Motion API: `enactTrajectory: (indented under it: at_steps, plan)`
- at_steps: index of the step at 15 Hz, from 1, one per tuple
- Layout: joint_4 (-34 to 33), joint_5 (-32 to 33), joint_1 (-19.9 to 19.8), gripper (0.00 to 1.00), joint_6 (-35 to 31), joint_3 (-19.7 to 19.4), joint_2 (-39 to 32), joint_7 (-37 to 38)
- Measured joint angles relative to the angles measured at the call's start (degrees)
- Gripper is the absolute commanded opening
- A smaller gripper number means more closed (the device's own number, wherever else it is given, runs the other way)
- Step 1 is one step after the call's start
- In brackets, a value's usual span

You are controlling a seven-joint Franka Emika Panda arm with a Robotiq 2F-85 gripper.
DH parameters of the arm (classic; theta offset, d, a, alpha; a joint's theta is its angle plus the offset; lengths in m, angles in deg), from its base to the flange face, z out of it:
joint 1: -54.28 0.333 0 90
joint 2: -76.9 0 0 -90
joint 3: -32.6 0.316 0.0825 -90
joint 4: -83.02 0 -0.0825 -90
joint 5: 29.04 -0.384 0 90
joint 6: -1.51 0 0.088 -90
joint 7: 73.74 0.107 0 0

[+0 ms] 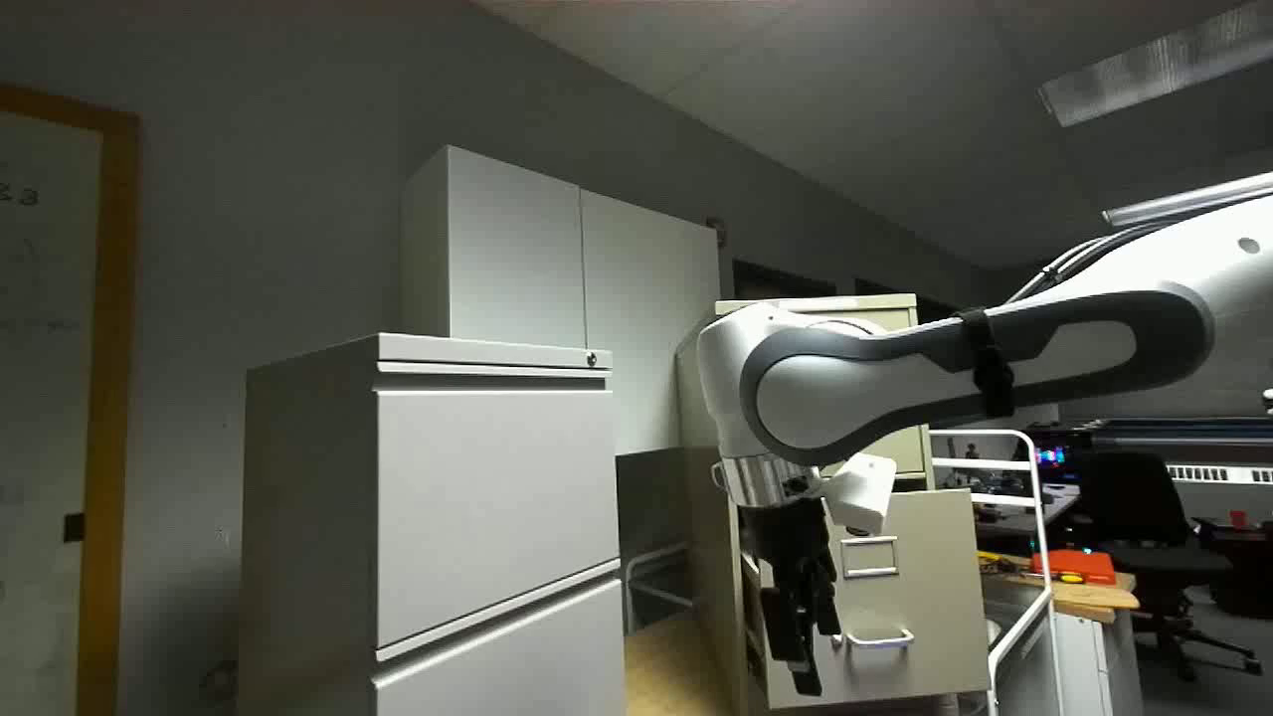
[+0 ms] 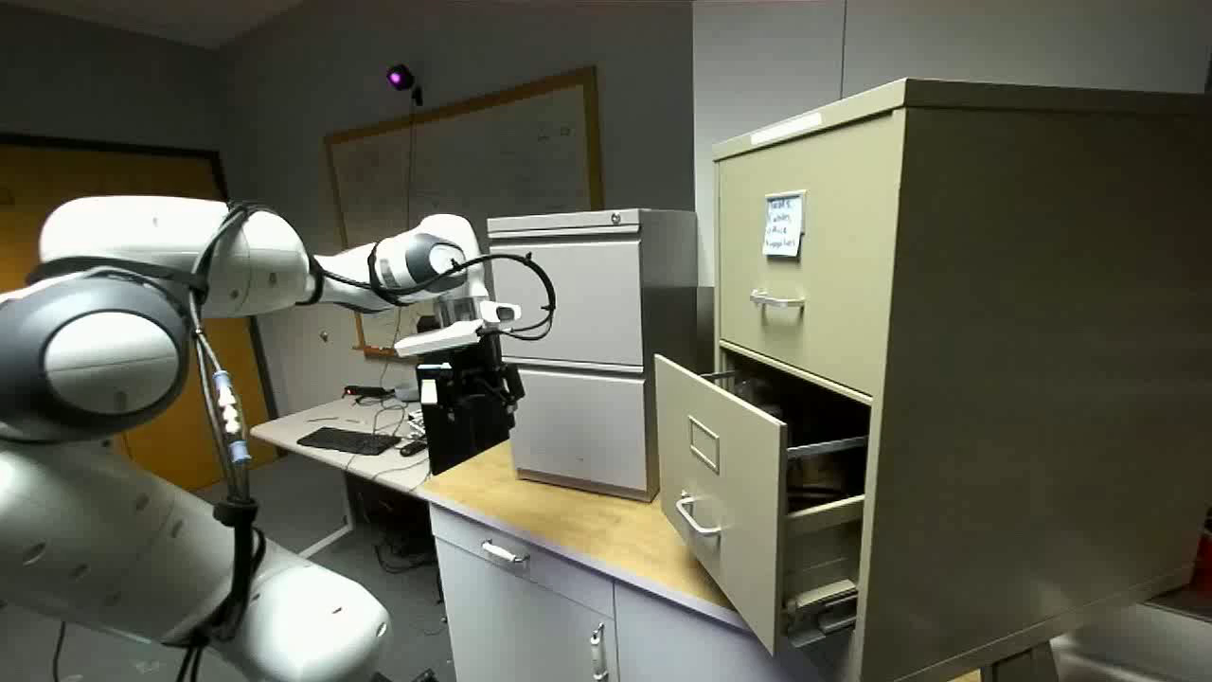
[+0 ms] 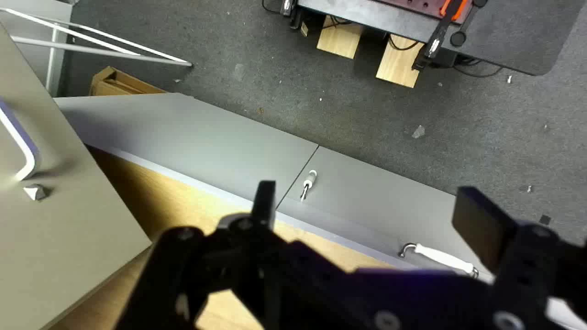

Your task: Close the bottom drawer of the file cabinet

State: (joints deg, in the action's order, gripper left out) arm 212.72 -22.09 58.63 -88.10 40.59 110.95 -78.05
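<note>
The beige file cabinet (image 2: 1023, 379) stands at the right in an exterior view. Its bottom drawer (image 2: 724, 502) is pulled out and its top drawer (image 2: 814, 256) is shut. The bottom drawer's front also shows in an exterior view (image 1: 930, 577) and at the left of the wrist view (image 3: 64, 238). A white handle (image 2: 698, 517) sits on that front. My gripper (image 1: 811, 656) points down and is open and empty, in front of the drawer front and apart from it. In the wrist view the gripper's fingers (image 3: 371, 206) are spread wide with nothing between them.
A grey two-drawer cabinet (image 2: 578, 303) stands beside the file cabinet on the wooden counter (image 2: 559, 511). Grey lower cupboards (image 3: 220, 142) with white handles are under the counter. A white metal rack (image 1: 1039, 527) stands behind the file cabinet. A desk (image 2: 312, 426) holds a keyboard.
</note>
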Motion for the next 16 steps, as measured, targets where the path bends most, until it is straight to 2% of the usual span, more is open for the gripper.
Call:
enactTrajectory:
  at_steps: [9, 10, 11, 12, 16]
  plan:
    - [-0.02, 0.00, 0.11, 1.00, -0.13, -0.14, 0.01, 0.25]
    - [0.02, 0.23, 0.04, 0.75, -0.39, -0.19, -0.09, 1.09]
    - [0.03, 0.64, -0.17, 0.75, -0.84, -0.22, -0.29, 2.39]
    - [0.03, 1.15, -0.53, 0.69, -1.50, -0.29, -0.59, 4.17]
    - [0.04, 4.47, -4.40, 0.38, -6.30, -1.09, -3.19, 12.94]
